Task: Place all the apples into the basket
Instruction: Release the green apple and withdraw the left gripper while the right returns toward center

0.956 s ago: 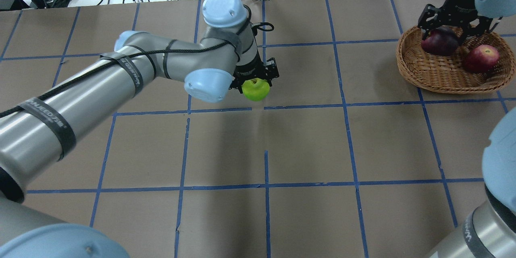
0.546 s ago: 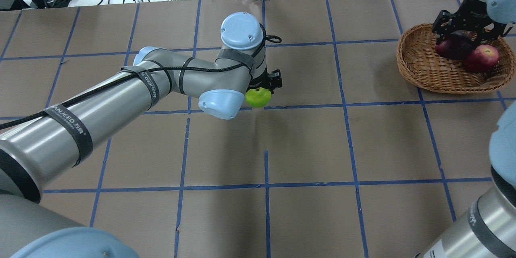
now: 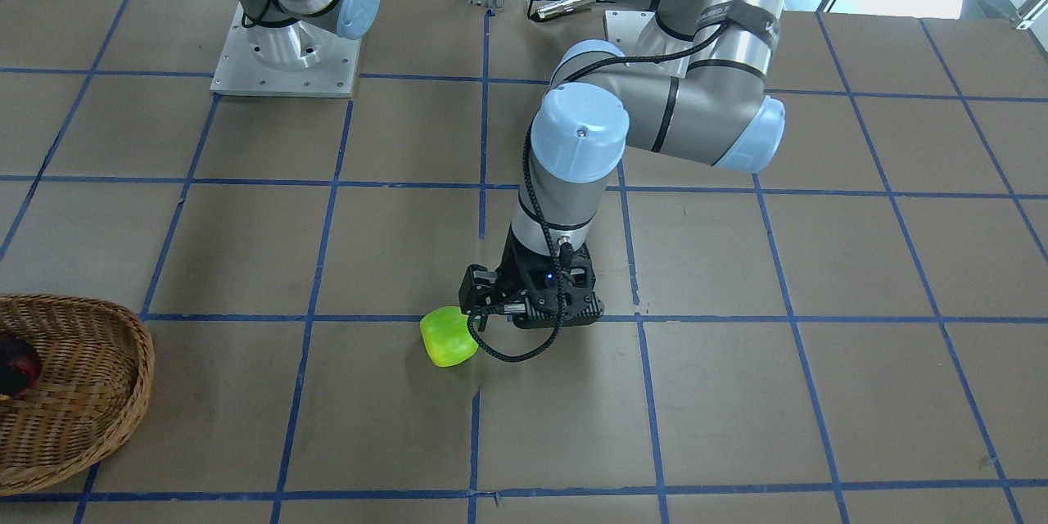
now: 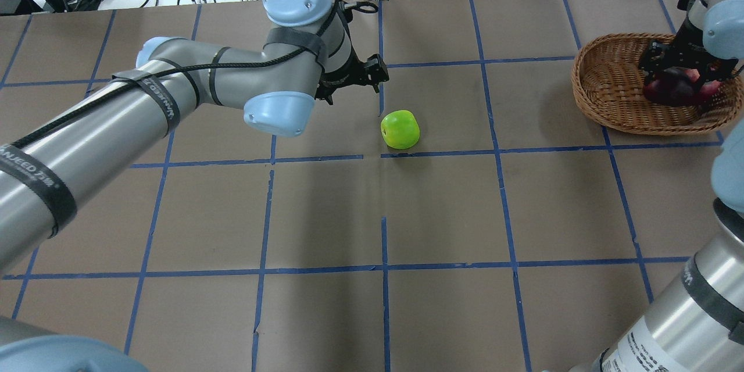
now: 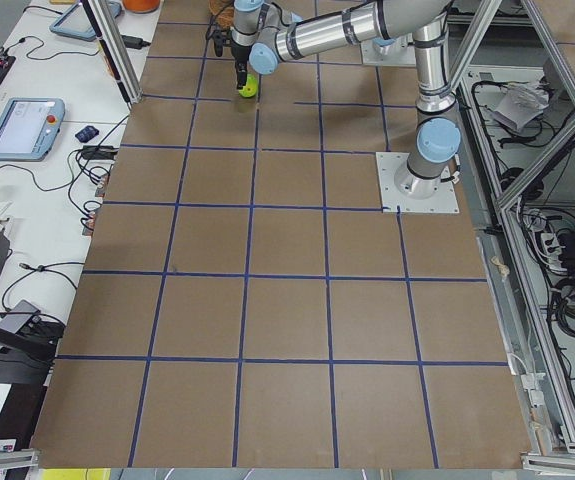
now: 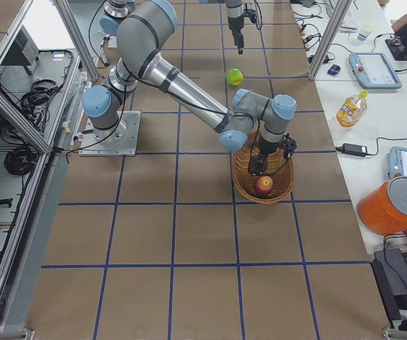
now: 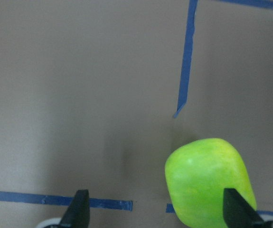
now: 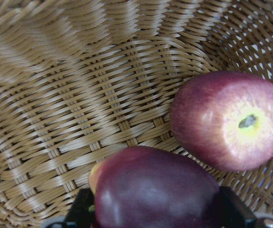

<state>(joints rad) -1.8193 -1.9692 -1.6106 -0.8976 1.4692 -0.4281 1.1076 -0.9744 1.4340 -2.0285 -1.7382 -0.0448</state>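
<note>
Over the right-edge basket (image 4: 604,110) the right gripper (image 4: 677,70) clamps the dark apple (image 8: 155,194), seemingly for release; the left gripper (image 7: 157,216), jaws apart, hangs near the green apple (image 4: 400,129).

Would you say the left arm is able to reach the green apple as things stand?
Probably yes: the green apple lies bare on the table just beside the open left gripper, nothing between them.

Front view: basket (image 3: 98,393) cut off by the left edge, only a sliver of maroon apple (image 3: 16,367) shows. Overhead: right gripper (image 4: 677,78) covers most of red apple (image 4: 709,90). Left wrist: green apple (image 7: 207,180) clipped at the bottom edge.
</note>
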